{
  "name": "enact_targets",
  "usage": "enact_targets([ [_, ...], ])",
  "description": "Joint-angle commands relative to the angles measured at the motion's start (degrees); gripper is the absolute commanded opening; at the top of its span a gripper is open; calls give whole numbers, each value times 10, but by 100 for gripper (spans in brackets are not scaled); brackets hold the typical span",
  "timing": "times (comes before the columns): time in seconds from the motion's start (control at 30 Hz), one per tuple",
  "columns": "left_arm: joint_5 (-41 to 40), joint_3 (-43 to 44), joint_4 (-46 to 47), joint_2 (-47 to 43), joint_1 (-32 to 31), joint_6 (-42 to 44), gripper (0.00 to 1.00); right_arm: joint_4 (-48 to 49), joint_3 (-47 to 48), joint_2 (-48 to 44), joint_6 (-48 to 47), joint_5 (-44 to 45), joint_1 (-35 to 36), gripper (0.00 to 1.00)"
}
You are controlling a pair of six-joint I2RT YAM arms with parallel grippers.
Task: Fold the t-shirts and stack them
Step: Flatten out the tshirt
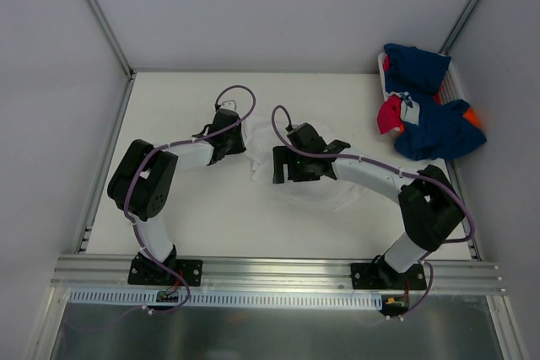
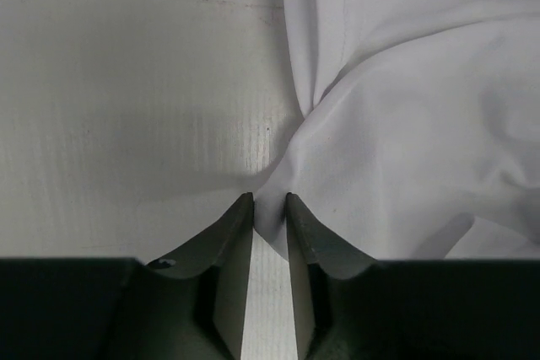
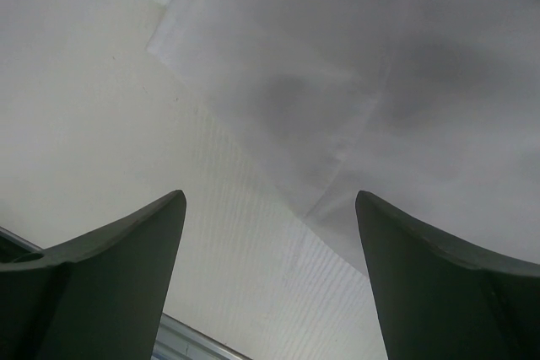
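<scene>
A white t-shirt [image 1: 333, 187] lies crumpled at the middle of the table, partly hidden under both arms. My left gripper [image 1: 226, 142] is at its left edge; in the left wrist view the gripper [image 2: 269, 201] is shut on a pinch of the white cloth [image 2: 396, 124]. My right gripper [image 1: 283, 166] hovers over the shirt's near-left part; in the right wrist view the gripper [image 3: 270, 201] is wide open and empty above the shirt's hem [image 3: 337, 124]. Navy blue t-shirts [image 1: 434, 128] with a pinkish-red one [image 1: 389, 114] and a bit of orange [image 1: 474, 115] are piled at the far right.
A white basket [image 1: 456, 83] holds part of the coloured pile at the far right corner. Grey walls with metal posts close in the table on three sides. A metal rail [image 1: 278, 271] runs along the near edge.
</scene>
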Motion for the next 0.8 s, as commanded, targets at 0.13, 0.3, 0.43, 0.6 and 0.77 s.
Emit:
enact_targets([
  [0.13, -2, 5, 0, -3, -6, -2, 6, 18, 8, 32, 33, -14, 35, 86],
  [0.3, -9, -4, 0, -13, -5, 6, 0, 19, 4, 68, 60, -11, 65, 85],
  [0.43, -12, -6, -1, -21, -6, 10, 0, 31, 1, 93, 71, -9, 77, 83],
  [0.6, -11, -7, -2, -27, -6, 13, 0, 29, 12, 106, 66, 5, 81, 81],
  [0.77, -13, -11, -1, -31, -6, 14, 0, 4, 25, 112, 59, 46, 80, 64],
])
